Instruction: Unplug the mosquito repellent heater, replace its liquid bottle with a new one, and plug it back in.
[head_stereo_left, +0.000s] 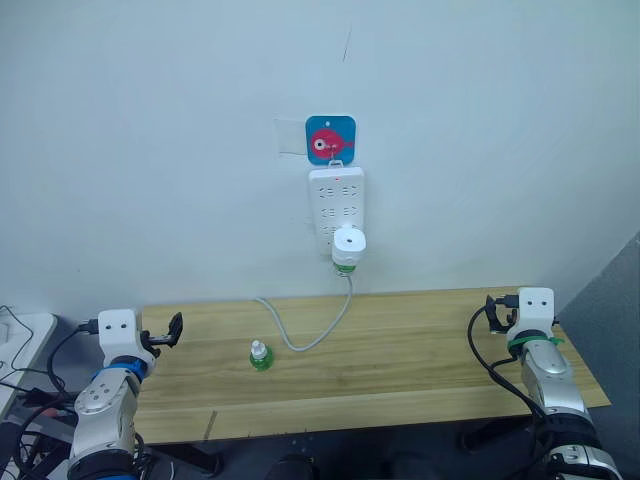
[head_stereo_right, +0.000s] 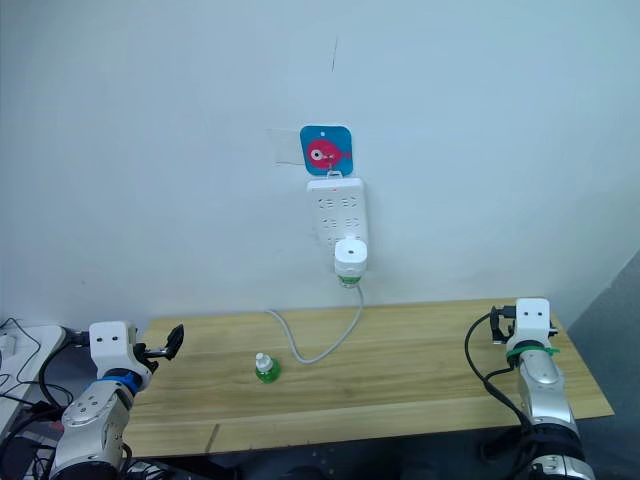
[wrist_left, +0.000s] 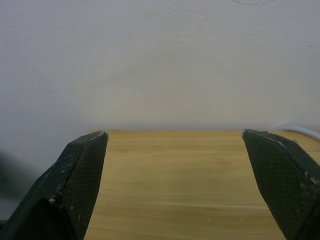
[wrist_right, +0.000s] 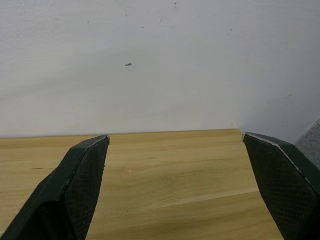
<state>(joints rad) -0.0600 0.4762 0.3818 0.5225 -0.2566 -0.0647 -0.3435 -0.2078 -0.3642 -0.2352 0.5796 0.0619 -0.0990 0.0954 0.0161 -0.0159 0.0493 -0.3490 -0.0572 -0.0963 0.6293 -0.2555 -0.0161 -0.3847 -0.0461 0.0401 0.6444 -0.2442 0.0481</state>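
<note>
The white mosquito repellent heater (head_stereo_left: 348, 246) is plugged into the bottom of a white power strip (head_stereo_left: 336, 198) that hangs on the wall, with a green bottle (head_stereo_left: 345, 268) fitted under it. A small green liquid bottle (head_stereo_left: 260, 355) with a white cap stands upright on the wooden table (head_stereo_left: 400, 360), left of centre. My left gripper (head_stereo_left: 168, 332) is open over the table's left end, well left of that bottle. My right gripper (head_stereo_left: 493, 312) is open over the table's right end. Both wrist views show fingers (wrist_left: 82, 175) (wrist_right: 80, 175) spread wide with nothing between them.
A white cable (head_stereo_left: 310, 335) runs from the strip down onto the table in a curve beside the standing bottle. A blue hook plate with a red fish (head_stereo_left: 330, 139) holds the strip. Loose cables and a white surface (head_stereo_left: 25, 335) lie left of the table.
</note>
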